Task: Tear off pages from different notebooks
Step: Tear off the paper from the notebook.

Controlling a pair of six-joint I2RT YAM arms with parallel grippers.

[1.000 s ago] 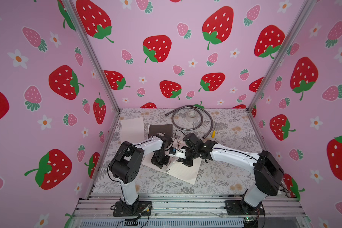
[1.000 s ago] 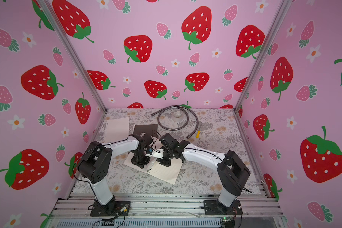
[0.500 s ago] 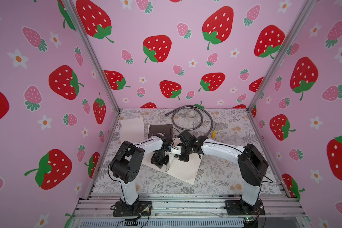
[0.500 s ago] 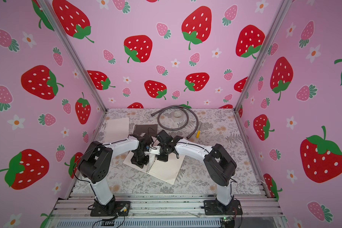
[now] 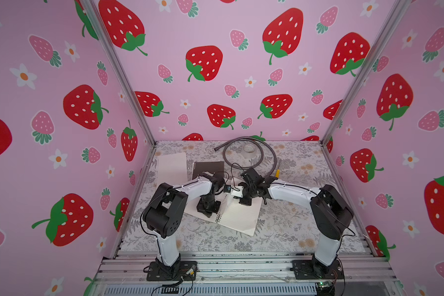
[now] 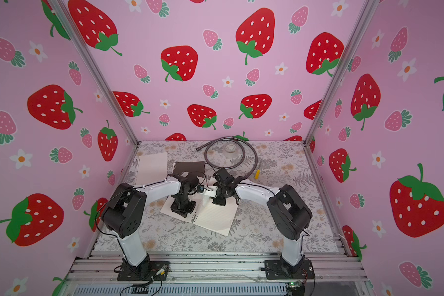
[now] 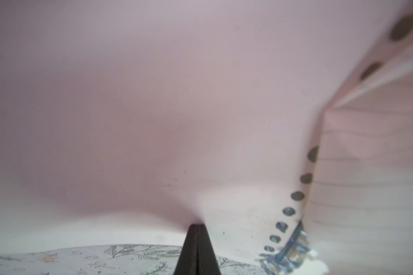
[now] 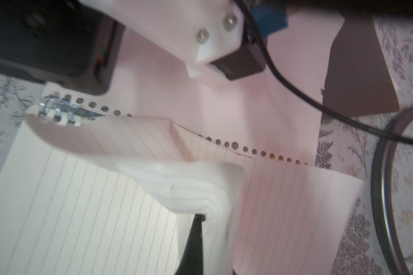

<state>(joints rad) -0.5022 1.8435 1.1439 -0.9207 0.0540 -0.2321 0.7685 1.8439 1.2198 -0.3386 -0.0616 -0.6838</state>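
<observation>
Pinching the notebook's [image 5: 237, 217] lined page [image 8: 177, 185] in the right claw [image 8: 199, 217] (page curling upward); pressing the left claw [image 7: 197, 228], fingers pressed together, onto its flipped cover [image 7: 153, 119].

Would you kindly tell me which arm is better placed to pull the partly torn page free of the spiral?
Right. The right gripper is shut on the lifted page, already partly off the spiral; the left gripper presses the open notebook down.

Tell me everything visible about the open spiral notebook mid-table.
The open spiral-bound notebook with white lined paper lies askew on the floral table mat, metal coil showing at its near end. The shut left gripper rests on its whitish left leaf; the shut right gripper pinches one lined page, lifted and curled.
</observation>
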